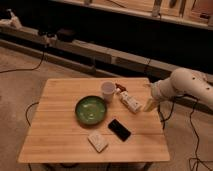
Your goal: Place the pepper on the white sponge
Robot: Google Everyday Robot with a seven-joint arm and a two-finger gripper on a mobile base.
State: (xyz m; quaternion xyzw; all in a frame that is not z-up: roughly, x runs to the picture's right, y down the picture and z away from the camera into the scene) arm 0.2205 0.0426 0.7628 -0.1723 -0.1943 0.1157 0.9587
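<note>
The pepper (119, 87) is a small dark red piece lying on the wooden table (60, 130), just right of the white cup (108, 91). The white sponge (98, 141) lies near the table's front edge, left of the black phone (119, 129). My gripper (150, 105) hangs from the white arm (182, 84) that comes in from the right. It is over the table's right edge, right of the long white block (130, 101), and well apart from both the pepper and the sponge. I see nothing held in it.
A green bowl (91, 110) sits in the middle of the table, left of the phone. A dark counter with ledges (100, 50) runs behind the table. Cables (192, 135) lie on the floor at the right and left.
</note>
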